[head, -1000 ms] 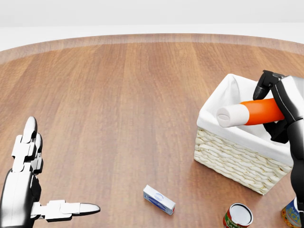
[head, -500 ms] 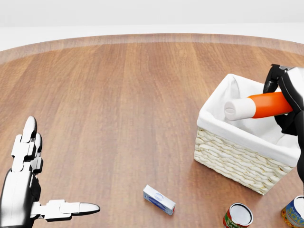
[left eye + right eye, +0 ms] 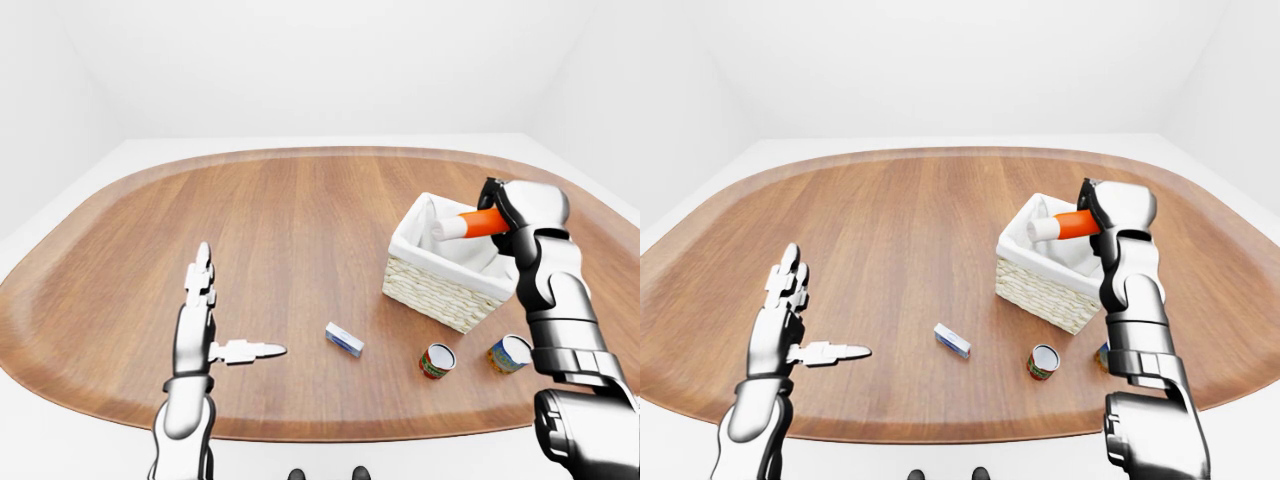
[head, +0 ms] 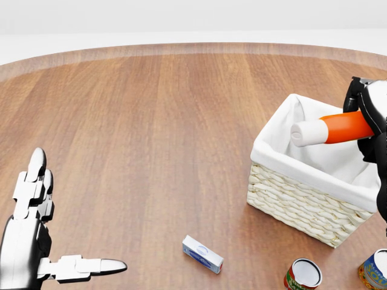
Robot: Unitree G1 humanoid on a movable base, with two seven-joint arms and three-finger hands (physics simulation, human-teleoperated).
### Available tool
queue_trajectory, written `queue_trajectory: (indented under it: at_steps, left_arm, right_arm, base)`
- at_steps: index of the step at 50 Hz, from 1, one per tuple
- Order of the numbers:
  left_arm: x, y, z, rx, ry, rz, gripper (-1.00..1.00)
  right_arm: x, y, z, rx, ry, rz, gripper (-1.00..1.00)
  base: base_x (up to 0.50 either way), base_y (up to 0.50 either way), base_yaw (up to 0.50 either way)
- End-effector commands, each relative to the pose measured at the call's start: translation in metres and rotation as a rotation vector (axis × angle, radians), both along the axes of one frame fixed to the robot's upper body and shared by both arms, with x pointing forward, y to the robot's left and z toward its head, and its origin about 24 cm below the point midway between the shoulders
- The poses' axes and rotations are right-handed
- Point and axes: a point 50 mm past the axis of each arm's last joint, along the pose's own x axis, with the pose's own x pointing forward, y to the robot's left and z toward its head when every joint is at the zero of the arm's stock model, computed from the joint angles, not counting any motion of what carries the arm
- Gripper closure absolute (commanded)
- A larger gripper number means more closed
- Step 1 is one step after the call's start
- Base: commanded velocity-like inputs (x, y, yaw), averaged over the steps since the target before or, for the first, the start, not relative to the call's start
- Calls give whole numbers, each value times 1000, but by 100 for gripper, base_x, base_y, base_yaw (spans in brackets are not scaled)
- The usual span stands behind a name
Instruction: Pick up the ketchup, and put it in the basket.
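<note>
Ketchup [image 4: 338,127] is a red-orange bottle with a white cap, lying roughly sideways with the cap pointing to head-view left. It is held in the air over the basket [image 4: 302,202], above the white liner, not resting inside. Right robot hand [image 3: 510,210] is clenched around the bottle's red end at the right edge of the head view; the dark fingers [image 4: 351,99] wrap over the top of it. Cap end sticks out past the hand toward the basket's middle.

Basket is woven wicker with a white cloth lining and sits on the wooden counter [image 4: 151,133] at head-view right. Inside, only the liner shows.

Below the basket in the head view, a small blue-and-white box [image 4: 202,254] lies flat on the counter, well apart from the basket. To its right, a red-and-green can [image 4: 303,275] lies near the bottom edge. A second can [image 3: 508,354] with a blue and orange label is just beside the right arm, partly cut off in the head view.

Left robot hand [image 4: 36,241] is at head-view bottom left, released: fingers straight up, thumb [image 4: 91,264] sticking out to the right, holding nothing, well apart from everything else.
</note>
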Motion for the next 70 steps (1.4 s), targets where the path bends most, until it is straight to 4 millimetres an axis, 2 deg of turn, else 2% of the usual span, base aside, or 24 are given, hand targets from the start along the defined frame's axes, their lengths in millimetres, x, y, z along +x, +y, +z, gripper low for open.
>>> queue_trajectory:
  at_steps: [1, 11, 38, 46, 70]
  left_arm:
    - [-1, 1, 1, -3, -3, -1, -100]
    - [-1, 0, 4, -2, -2, -4, -100]
    - [-2, 1, 2, -3, -4, -2, -100]
    - [-1, 1, 2, -4, -5, -2, -100]
    - [0, 1, 1, -3, -6, 1, -100]
  right_arm:
    - [11, -4, -7, -33, -16, -30, 100]
    - [19, -3, -12, -49, -27, -39, 100]
    - [22, -4, -29, -41, -14, -52, 100]
    - [24, -4, -28, -35, -13, -56, 100]
    - [33, -3, -46, 8, -7, -98, 100]
  base:
    - [0, 0, 0]
    - [0, 0, 0]
    - [0, 0, 0]
    - [0, 0, 0]
    - [0, 0, 0]
